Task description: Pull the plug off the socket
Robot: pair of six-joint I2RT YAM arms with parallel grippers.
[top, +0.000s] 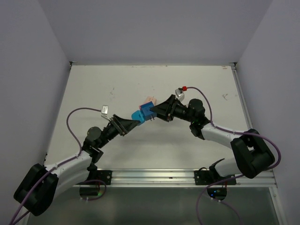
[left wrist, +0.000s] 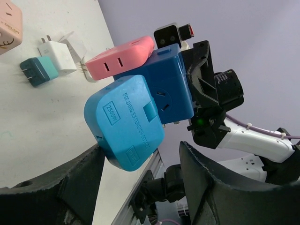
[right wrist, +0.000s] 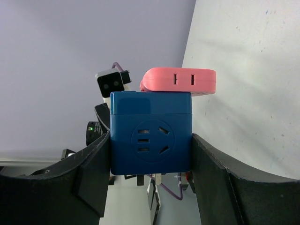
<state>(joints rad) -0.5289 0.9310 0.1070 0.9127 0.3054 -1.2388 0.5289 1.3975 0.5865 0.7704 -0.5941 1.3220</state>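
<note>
My right gripper [right wrist: 150, 145] is shut on a dark blue cube socket [right wrist: 151, 133], one finger on each side, and holds it above the table [top: 117, 89]. Two bare prongs stick out under the cube. A light blue adapter [left wrist: 124, 119] lies against the cube's [left wrist: 161, 82] far face; their joint is hidden. My left gripper [left wrist: 140, 154] is open around the adapter's near end: the left finger [left wrist: 70, 183] touches it, and the right finger [left wrist: 220, 187] stands apart from it. In the top view both grippers [top: 132, 123] [top: 156, 112] meet at mid-table with the adapter [top: 138, 116] and cube [top: 148, 110] between them.
A pink flat adapter [left wrist: 119, 58] sits right against the cube, above the table, and also shows in the top view [top: 150, 100]. A white charger [left wrist: 58, 56], a teal plug [left wrist: 40, 72] and a peach cube [left wrist: 7, 23] lie further off. A metal rail [top: 154, 176] runs along the near edge.
</note>
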